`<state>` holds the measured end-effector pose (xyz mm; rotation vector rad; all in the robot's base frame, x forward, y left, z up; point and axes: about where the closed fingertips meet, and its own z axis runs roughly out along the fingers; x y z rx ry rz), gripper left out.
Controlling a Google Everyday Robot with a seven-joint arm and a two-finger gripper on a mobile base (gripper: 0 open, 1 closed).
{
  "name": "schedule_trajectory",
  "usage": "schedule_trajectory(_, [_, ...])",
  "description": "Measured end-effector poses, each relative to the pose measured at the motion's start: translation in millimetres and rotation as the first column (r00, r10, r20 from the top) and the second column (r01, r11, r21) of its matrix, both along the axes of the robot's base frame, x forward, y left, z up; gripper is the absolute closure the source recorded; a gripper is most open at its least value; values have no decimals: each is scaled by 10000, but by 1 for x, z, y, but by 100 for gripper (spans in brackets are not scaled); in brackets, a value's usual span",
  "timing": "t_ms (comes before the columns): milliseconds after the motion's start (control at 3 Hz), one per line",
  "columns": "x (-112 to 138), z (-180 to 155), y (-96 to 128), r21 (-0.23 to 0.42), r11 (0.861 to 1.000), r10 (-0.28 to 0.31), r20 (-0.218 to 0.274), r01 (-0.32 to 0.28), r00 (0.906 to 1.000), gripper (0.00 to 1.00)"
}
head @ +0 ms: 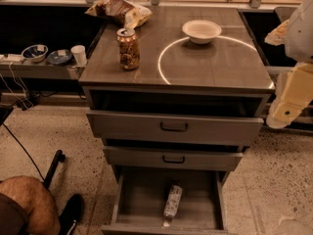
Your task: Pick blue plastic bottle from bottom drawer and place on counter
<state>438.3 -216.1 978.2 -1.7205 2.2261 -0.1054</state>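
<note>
Blue plastic bottle (172, 202) is down in the bottom drawer (139, 197), and you can see it plainly: it lies on its side on the grey floor of the drawer, right of the middle, running front to back at a slight slant, with its narrow end toward the drawer's front wall. The drawer is pulled open below the two shallower drawers, each with a dark handle (174, 127).

Look up to the counter (220, 67). A bright white ring (164, 58) marks it. A brown patterned can (128, 49) stands upright just left of the ring, a white bowl (201, 31) sits on the ring's far arc, and a crumpled snack bag (119, 10) lies at the back left corner.

Your gripper (288, 102) hangs at the right edge of the view, beside the counter's right side and level with the upper drawers, well apart from the bottle. It is wide open; it holds nothing that shows.
</note>
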Motion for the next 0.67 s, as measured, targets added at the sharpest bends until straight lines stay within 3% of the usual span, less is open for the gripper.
schedule_trajectory(333, [0, 0, 0, 0, 10000, 0, 0, 0, 10000, 0])
schedule_trajectory(667, [-2, -27, -2, 277, 9996, -18, -50, 19, 10000, 0])
